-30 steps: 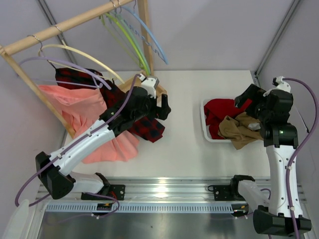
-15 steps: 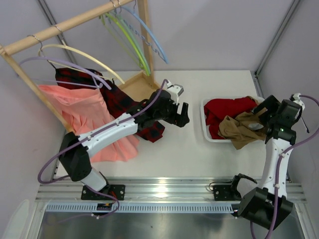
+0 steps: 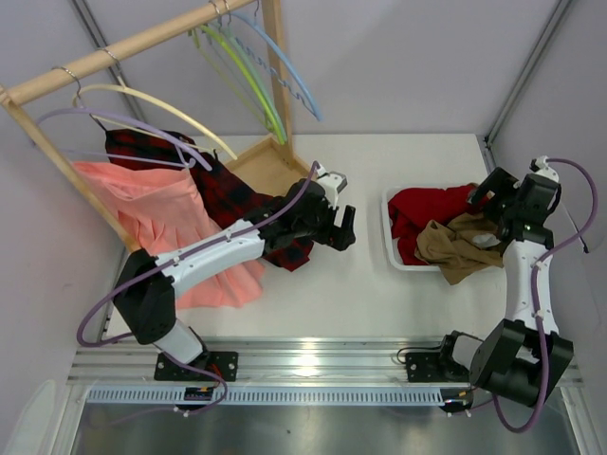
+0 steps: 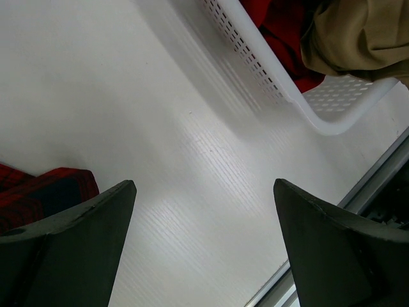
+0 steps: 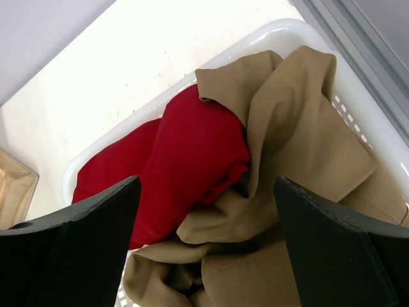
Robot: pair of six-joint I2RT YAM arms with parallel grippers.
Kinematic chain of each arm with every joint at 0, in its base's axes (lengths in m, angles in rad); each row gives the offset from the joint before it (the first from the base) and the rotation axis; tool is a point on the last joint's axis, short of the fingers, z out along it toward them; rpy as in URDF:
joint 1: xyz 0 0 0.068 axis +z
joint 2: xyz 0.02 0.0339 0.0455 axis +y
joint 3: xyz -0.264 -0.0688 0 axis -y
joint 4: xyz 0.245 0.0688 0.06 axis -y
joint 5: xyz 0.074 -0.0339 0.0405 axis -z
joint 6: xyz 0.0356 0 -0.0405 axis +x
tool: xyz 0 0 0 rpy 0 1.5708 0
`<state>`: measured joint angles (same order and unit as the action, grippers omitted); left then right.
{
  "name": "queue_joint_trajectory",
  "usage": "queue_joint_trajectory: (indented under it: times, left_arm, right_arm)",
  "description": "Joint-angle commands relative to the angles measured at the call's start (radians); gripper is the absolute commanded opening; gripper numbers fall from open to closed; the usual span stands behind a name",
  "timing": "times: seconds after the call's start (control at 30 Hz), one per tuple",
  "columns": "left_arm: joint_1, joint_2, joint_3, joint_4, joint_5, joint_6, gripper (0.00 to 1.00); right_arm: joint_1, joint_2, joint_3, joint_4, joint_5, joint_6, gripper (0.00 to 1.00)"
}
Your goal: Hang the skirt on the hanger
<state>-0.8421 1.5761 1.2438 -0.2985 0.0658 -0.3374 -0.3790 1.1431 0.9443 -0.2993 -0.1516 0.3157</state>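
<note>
The deep-red skirt (image 3: 425, 209) lies bunched in a white basket (image 3: 390, 248) at the right, partly under a tan garment (image 3: 462, 248). My right gripper (image 3: 493, 196) hangs open just above the basket's right side. In the right wrist view its fingers frame the skirt (image 5: 192, 150) and the tan cloth (image 5: 300, 141) with nothing between them (image 5: 206, 182). The lime hanger (image 3: 252, 83) hangs by its hook on the wooden rail at the back. My left gripper (image 3: 341, 230) is open over bare table, left of the basket (image 4: 287, 86); it is empty (image 4: 203, 185).
A red-and-black plaid skirt (image 3: 237, 201) and a salmon-pink skirt (image 3: 161, 216) hang on the left rack. A light-blue hanger (image 3: 287, 68), a cream hanger (image 3: 161, 102) and a purple hanger (image 3: 123, 126) share the wooden rail (image 3: 123, 49). The plaid hem (image 4: 45, 188) lies beside my left finger.
My left arm has reached right from the plaid skirt to mid-table, then eased back a little. My right arm swung out to the right and returned over the basket's right side.
</note>
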Motion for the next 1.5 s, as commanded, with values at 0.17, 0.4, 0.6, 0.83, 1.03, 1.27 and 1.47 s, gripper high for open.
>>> queue_joint_trajectory:
  times: [0.17,0.4,0.6,0.83,1.03,1.27,1.47]
  left_arm:
    - [0.001,-0.07,-0.014,0.033,-0.015,0.02,0.95]
    - [0.001,-0.103,-0.023,0.007,-0.061,0.024,0.96]
    - [0.001,-0.114,-0.015,0.004,-0.103,0.006,0.96]
    - [0.001,-0.117,0.02,-0.001,-0.081,0.034,0.96]
    - [0.001,-0.137,0.103,0.071,-0.006,0.08,0.99]
    - [-0.002,-0.093,0.112,0.274,0.101,0.188,1.0]
    - [-0.043,0.037,0.224,0.429,0.203,0.307,0.99]
  right_arm:
    - [0.023,0.101,0.096,0.066,0.027,-0.043,0.88]
    - [0.04,0.179,0.12,0.091,-0.019,-0.043,0.71]
    - [0.112,0.208,0.23,0.023,0.029,-0.081,0.0]
    - [0.294,0.144,0.461,-0.067,0.106,-0.187,0.0]
    - [0.357,0.064,0.553,-0.115,-0.012,-0.158,0.0]
    - [0.367,-0.071,0.507,-0.152,-0.219,-0.084,0.0]
    - [0.37,-0.155,0.398,-0.155,-0.25,-0.06,0.0]
